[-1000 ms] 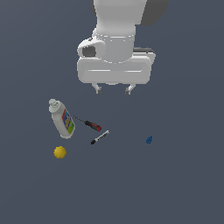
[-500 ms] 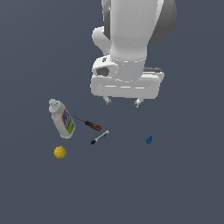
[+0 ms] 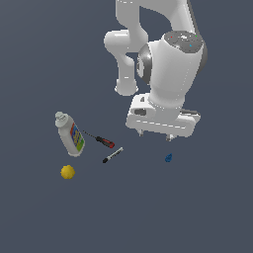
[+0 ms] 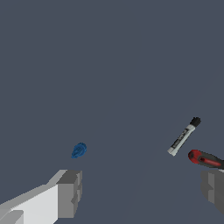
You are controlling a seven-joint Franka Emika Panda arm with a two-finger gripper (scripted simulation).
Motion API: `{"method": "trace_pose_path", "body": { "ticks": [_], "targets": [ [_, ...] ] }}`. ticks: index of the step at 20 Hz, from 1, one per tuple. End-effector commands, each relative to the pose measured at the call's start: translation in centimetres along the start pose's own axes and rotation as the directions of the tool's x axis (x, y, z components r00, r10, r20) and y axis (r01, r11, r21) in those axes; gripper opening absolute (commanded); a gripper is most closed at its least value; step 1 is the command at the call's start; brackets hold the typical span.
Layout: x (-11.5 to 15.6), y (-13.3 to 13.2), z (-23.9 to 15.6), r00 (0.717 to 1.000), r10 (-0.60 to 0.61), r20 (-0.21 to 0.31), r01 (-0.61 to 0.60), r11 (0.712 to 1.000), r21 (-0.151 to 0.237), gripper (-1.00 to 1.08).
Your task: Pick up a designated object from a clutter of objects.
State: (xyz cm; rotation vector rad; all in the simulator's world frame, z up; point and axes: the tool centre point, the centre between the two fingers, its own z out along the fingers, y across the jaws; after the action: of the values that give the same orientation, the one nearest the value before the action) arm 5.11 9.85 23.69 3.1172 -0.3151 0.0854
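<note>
The designated object [image 3: 168, 157], a tiny knobbly bright-blue piece, lies alone on the dark floor toward the exterior view's right; the wrist view shows the designated object [image 4: 78, 150] too, just beyond one fingertip [image 4: 69, 194]. My gripper [image 3: 155, 135] hangs open above the floor, just up and to the exterior view's left of it, with nothing between its fingers. In the wrist view the gripper [image 4: 142, 192] has its fingers wide apart. The rest of the clutter of objects lies to the exterior view's left.
A white bottle [image 3: 70, 134] with a colourful label lies beside a red-handled screwdriver [image 3: 103, 141] and a black-and-white marker [image 3: 112, 155]. A small yellow ball [image 3: 67, 171] sits below them. In the wrist view the marker [image 4: 183, 136] and the screwdriver [image 4: 204, 159] show near the other finger.
The arm has swung toward the exterior view's right and dropped lower, bringing the gripper closer to the blue object. The objects on the floor have not moved.
</note>
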Motion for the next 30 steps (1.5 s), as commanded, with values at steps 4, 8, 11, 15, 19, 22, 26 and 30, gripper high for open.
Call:
{"method": "trace_pose_path", "body": {
  "ticks": [4,8,11,15,19,22,26,30],
  "targets": [
    [-1.0,-3.8,4.9,0.997,0.074,0.018,-0.074,0.997,-0.001,1.00],
    [-2.0,-6.2,8.2,0.992,0.124,0.031,-0.124,0.992,-0.003,1.00],
    [-2.8,-7.6,10.2,0.987,0.153,0.039,-0.153,0.988,-0.005,1.00],
    [-3.7,-9.0,12.3,0.982,0.183,0.047,-0.183,0.983,-0.007,1.00],
    [-4.3,-9.9,13.6,0.978,0.202,0.052,-0.202,0.979,-0.009,1.00],
    [-4.6,-10.2,14.1,0.976,0.210,0.054,-0.209,0.978,-0.010,1.00],
    [-4.6,-10.2,14.1,0.977,0.208,0.054,-0.208,0.978,-0.010,1.00],
    [-4.7,-10.2,15.0,0.977,0.208,0.054,-0.208,0.978,-0.010,1.00]
  ]
}}
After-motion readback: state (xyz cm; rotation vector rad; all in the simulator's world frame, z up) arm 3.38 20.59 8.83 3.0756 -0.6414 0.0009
